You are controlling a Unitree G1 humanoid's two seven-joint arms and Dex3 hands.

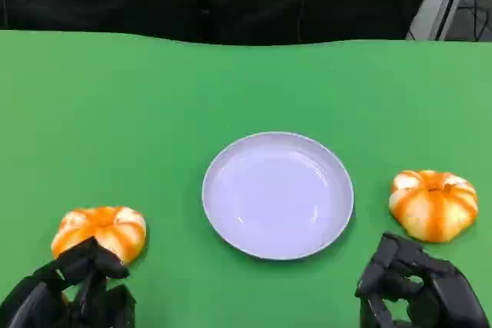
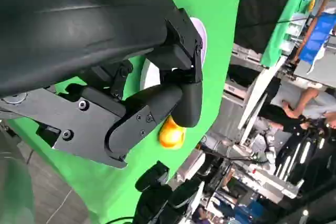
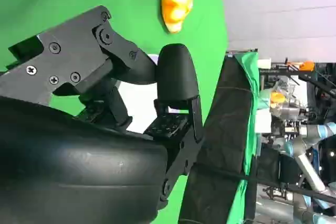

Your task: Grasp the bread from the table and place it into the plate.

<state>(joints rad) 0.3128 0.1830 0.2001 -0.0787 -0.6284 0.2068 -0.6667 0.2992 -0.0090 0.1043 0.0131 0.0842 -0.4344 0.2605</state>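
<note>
On the green table (image 1: 154, 90) nothing's done yet: plate (image 1: 231, 213) bare, one bread (image 1: 100, 230) just ahead of your left hand (image 1: 73, 289), another bread (image 1: 433, 203) by your right hand (image 1: 419, 286), both hands loosely curled, holding nothing.

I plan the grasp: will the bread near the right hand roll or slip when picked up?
The bread looks round but flat-bottomed, so it will probably sit rather than roll. Its glossy ridged surface may be slippery, though the grooves could help fingers hold.
</note>
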